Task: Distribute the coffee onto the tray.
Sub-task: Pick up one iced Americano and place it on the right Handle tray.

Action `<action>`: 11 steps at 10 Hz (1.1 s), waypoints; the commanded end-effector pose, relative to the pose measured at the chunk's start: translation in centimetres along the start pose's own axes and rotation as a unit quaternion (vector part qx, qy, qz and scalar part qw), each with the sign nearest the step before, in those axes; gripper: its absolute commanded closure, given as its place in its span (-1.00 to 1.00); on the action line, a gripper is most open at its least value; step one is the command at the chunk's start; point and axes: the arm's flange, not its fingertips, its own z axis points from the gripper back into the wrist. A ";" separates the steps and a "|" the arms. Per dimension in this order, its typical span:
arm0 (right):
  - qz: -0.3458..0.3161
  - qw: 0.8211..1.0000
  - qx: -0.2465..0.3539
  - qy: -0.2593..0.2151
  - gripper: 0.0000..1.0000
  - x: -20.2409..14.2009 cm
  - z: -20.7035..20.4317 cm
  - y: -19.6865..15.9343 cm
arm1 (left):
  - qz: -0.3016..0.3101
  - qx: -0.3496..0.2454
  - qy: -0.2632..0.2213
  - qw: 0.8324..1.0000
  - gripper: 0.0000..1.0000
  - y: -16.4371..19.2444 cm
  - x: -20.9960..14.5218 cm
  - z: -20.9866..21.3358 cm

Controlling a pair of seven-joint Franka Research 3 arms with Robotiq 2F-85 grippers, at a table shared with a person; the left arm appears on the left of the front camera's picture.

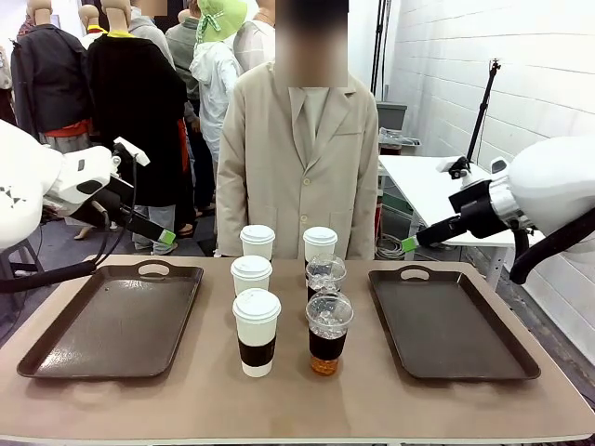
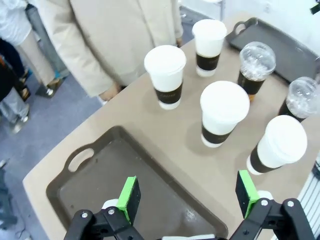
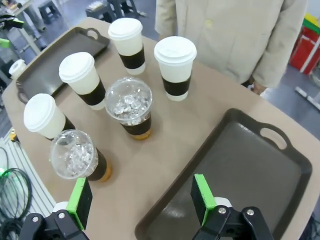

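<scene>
Six coffees [image 1: 257, 330] between trays [image 1: 112, 325] (all upright)

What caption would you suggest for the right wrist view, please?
Right gripper, open, looking down on a brown tray, four lidded paper cups and two iced coffees.

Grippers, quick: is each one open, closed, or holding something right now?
Left gripper: open, holding nothing.
Right gripper: open, holding nothing.

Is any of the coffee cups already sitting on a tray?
No, all six cups stand on the table between the left tray and the right tray, and both trays hold nothing.
</scene>
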 end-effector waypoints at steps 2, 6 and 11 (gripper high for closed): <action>0.005 0.999 0.043 -0.018 -1.00 -1.1 -1.5 -1.9 | 0.016 -0.051 -0.049 0.997 -1.00 2.6 -2.5 -1.5; -0.001 0.999 0.049 -0.024 -1.00 -1.8 -2.0 -2.5 | 0.043 -0.045 -0.051 0.997 -1.00 3.1 -2.9 -2.0; -0.003 0.999 0.045 -0.023 -1.00 -1.9 -1.3 -1.7 | 0.040 -0.052 -0.039 0.997 -1.00 3.3 -2.7 -0.8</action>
